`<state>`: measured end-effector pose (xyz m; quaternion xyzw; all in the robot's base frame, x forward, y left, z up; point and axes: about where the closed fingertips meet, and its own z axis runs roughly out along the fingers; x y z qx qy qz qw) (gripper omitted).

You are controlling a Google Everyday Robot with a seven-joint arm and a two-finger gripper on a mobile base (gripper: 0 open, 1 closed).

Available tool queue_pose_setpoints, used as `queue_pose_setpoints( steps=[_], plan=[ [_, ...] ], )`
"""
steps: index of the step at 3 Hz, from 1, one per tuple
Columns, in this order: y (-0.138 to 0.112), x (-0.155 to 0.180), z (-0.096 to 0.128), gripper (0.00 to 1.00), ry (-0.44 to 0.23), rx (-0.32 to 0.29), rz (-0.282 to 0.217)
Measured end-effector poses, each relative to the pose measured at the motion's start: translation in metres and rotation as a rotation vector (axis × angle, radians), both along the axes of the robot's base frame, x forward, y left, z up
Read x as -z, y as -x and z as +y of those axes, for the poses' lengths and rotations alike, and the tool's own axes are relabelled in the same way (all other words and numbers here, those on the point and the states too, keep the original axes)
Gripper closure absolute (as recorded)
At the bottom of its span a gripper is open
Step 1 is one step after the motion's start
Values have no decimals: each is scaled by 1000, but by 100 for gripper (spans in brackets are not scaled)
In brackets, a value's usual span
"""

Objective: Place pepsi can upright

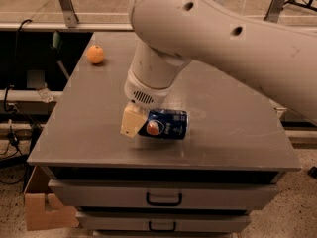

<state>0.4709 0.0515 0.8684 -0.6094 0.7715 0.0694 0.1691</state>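
Grasping seemed done: the cream two-finger gripper held the dark blue aluminium pepsi can, which was sideways just above the grey tabletop. Next came tipping upright.

view: single camera | position: high, in front of the bench, on its drawer side | facing: down and across the benchtop toward the far rail | range: close, arm fills the upper right | gripper: mid-frame, low over the bench, holding the pepsi can
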Motion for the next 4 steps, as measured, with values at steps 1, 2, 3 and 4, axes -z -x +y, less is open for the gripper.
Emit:
queue_pose_setpoints(
  steps=[1,2,3,4],
  plan=[
    [-17,-32,-19,100,-146,-1,-30],
    [-39,-62,-47,100,-358,-15,-60],
    [-50,-77,-71,100,-602,-64,-77],
    [-47,-92,-79,100,-852,-124,-90]
  ],
)
